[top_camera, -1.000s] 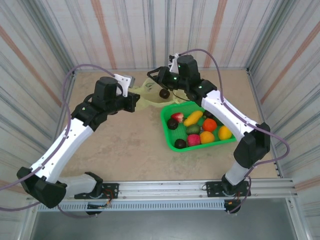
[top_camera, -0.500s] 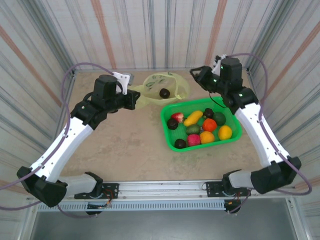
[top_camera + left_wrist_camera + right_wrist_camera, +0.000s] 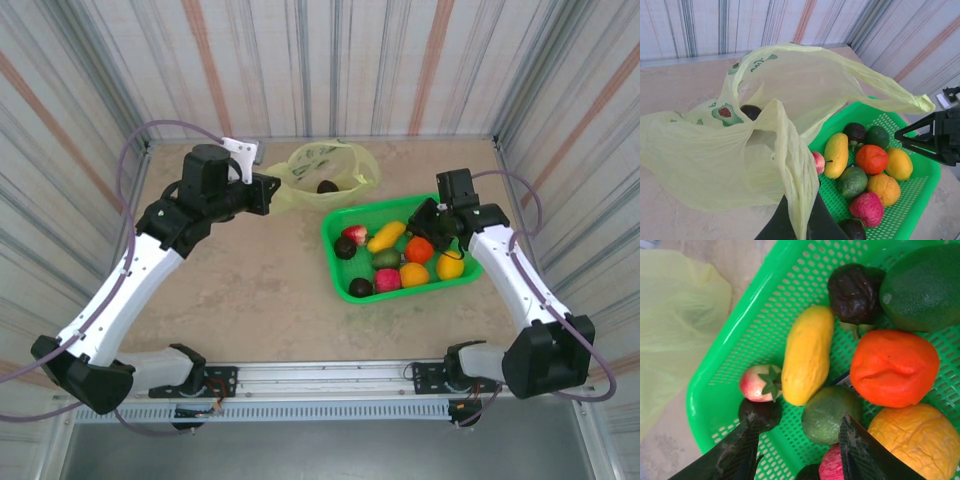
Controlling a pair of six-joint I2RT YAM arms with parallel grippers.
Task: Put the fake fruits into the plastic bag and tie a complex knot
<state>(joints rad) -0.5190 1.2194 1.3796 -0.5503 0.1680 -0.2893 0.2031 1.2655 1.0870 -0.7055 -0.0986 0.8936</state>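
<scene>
Bright, even light; soft shadows; sharp focus

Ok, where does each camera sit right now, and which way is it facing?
Top external: above and behind the bases, looking down on the table; both arms, left gripper at the bag, right gripper over the basket.
Left wrist: on the left arm, faces across the bag to the basket; own fingers pinch the bag.
Right wrist: on the right arm, looks down into the basket; own fingers apart.
Shared: all three show bag, basket and the yellow fruit.
</scene>
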